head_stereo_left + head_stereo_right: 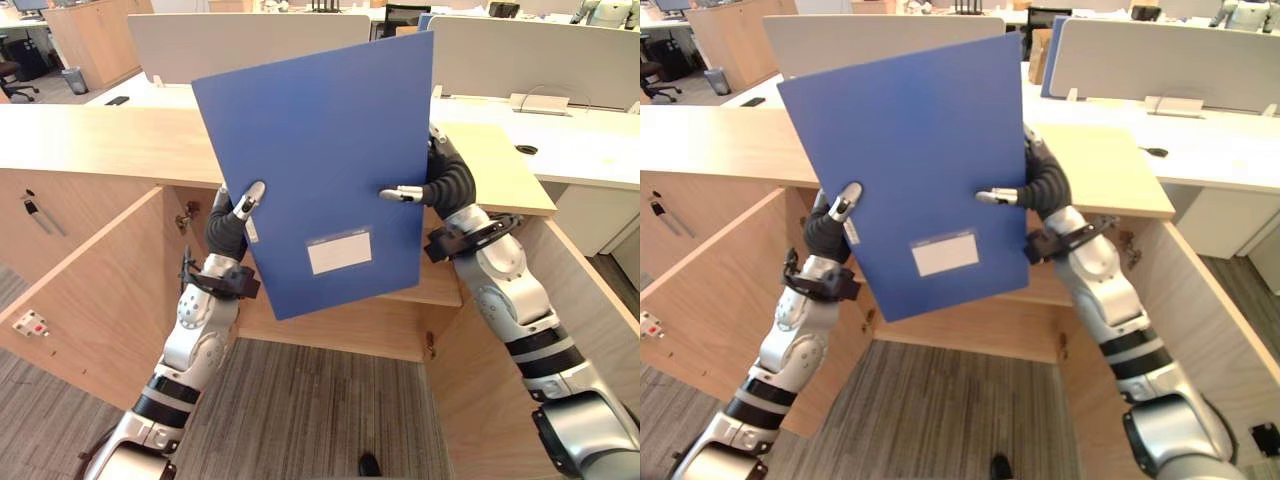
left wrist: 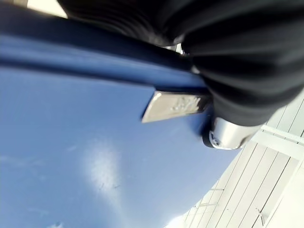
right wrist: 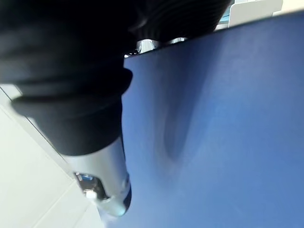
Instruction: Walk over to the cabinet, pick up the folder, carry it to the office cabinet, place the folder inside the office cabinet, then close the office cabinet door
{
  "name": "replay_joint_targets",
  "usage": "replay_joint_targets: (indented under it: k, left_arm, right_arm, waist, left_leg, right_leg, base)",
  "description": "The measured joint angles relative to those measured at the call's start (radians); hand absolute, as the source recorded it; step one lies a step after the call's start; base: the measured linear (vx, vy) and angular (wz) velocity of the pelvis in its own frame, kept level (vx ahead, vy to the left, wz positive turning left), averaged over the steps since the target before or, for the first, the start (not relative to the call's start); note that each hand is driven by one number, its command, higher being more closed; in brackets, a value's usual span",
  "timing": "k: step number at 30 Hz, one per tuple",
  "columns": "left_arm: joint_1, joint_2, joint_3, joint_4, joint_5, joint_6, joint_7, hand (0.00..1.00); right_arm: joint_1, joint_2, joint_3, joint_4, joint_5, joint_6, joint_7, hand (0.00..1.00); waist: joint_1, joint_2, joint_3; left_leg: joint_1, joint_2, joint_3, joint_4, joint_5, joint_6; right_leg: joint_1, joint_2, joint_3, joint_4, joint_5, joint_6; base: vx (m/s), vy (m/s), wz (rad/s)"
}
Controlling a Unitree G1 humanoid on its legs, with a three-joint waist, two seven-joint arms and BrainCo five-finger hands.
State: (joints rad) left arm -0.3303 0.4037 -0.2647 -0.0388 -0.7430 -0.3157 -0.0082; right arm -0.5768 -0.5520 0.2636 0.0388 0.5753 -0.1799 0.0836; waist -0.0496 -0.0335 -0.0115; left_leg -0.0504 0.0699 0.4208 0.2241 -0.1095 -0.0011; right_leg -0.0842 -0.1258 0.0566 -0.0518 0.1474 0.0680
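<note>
Blue folder [image 1: 320, 170], judged stiff, light and slick, is pinched at its left edge by left hand [image 1: 230, 228], with right hand [image 1: 446, 182] open at the right edge, before the open office cabinet [image 1: 80, 140].

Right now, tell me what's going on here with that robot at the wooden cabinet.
The robot is holding a flat blue folder with a white label upright and tilted in the air, in front of a light wooden cabinet. Its left hand pinches the folder's left edge and its right hand is open at the right edge, thumbs on the front face. The cabinet's left door and right door stand open, and the folder is not yet inside.
</note>
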Motion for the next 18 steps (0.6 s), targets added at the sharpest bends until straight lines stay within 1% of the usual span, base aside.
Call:
replay_joint_targets:
  k: [1,3,5,11,12,14,15,16,17,18]
  left_arm:
    - [0.000,-0.009,0.001,0.000,0.001,0.005,0.000,1.00]
    - [0.001,-0.033,0.008,0.000,0.005,0.013,0.000,1.00]
    - [0.001,-0.055,0.011,0.000,0.007,0.017,0.000,1.00]
    - [0.024,-0.054,0.021,0.000,0.011,0.019,0.000,1.00]
    - [0.027,-0.053,0.021,0.000,0.011,0.022,0.000,1.00]
    - [0.030,-0.045,0.020,0.002,0.005,0.027,0.000,1.00]
    - [0.030,-0.035,0.020,0.010,-0.004,0.027,0.000,1.00]
    - [0.030,-0.014,0.014,0.029,-0.022,0.027,-0.003,1.00]
    - [0.030,0.005,0.006,0.032,-0.030,0.028,-0.016,1.00]
    - [0.030,0.018,-0.001,0.032,-0.041,0.028,-0.024,1.00]
  right_arm:
    - [0.000,0.024,-0.013,0.000,-0.040,0.002,-0.014,0.00]
    - [0.000,0.063,-0.039,0.001,-0.081,0.004,-0.030,0.00]
    - [0.000,0.087,-0.048,0.003,-0.088,0.003,-0.037,0.00]
    - [0.000,0.105,-0.042,0.011,-0.088,0.022,-0.037,0.00]
    - [0.000,0.105,-0.034,0.022,-0.079,0.021,-0.033,1.00]
    - [-0.009,0.090,-0.006,0.057,-0.009,0.018,-0.017,1.00]
    - [-0.029,0.060,0.028,0.087,0.062,0.019,0.001,1.00]
    - [-0.072,-0.021,0.108,0.122,0.178,0.028,0.041,1.00]
    - [-0.092,-0.070,0.156,0.124,0.221,0.038,0.055,1.00]
    - [-0.097,-0.097,0.172,0.124,0.252,0.042,0.070,1.00]
  waist:
    - [0.002,-0.003,0.001]
    - [0.004,-0.004,0.002]
    - [0.006,-0.004,0.002]
    - [0.006,-0.011,0.005]
    - [0.006,-0.013,0.005]
    - [0.006,-0.017,0.005]
    - [0.006,-0.019,0.006]
    - [0.008,-0.023,0.009]
    - [0.009,-0.028,0.011]
    - [0.010,-0.031,0.013]
  left_leg:
    - [0.000,0.001,0.001,0.010,-0.003,0.001]
    - [0.000,0.005,0.001,0.019,-0.009,0.001]
    - [0.000,0.006,0.000,0.023,-0.012,0.002]
    - [0.000,0.007,0.000,0.023,-0.014,0.001]
    - [0.000,0.007,0.000,0.023,-0.014,0.001]
    - [0.001,0.007,0.000,0.022,-0.014,0.001]
    - [0.000,0.006,0.000,0.022,-0.014,0.000]
    - [0.000,0.006,0.000,0.020,-0.014,0.000]
    - [0.000,0.006,-0.003,0.020,-0.014,0.000]
    - [0.000,0.007,-0.008,0.019,-0.014,0.000]
  right_leg:
    - [0.000,0.004,0.000,0.005,-0.001,-0.002]
    - [0.000,0.007,0.000,0.011,-0.003,-0.003]
    - [0.000,0.008,0.001,0.016,-0.008,-0.009]
    - [0.004,0.007,0.000,0.010,-0.011,-0.014]
    - [0.005,0.007,0.000,0.008,-0.011,-0.014]
    - [0.006,0.007,0.000,0.006,-0.011,-0.014]
    - [0.006,0.007,0.000,0.005,-0.010,-0.014]
    - [0.007,0.007,-0.001,0.003,-0.010,-0.013]
    - [0.011,0.007,-0.004,0.000,-0.008,-0.010]
    - [0.015,0.007,-0.009,-0.004,-0.007,-0.009]
  base:
    - [0.00,0.000,0.00]
    - [0.00,0.000,0.00]
    - [0.00,0.020,0.00]
    - [0.00,0.014,0.00]
    - [0.00,0.000,0.00]
    - [0.00,0.000,0.00]
    - [0.02,0.033,0.00]
    - [0.02,0.032,0.03]
    - [0.02,0.025,0.07]
    - [0.03,0.013,0.15]
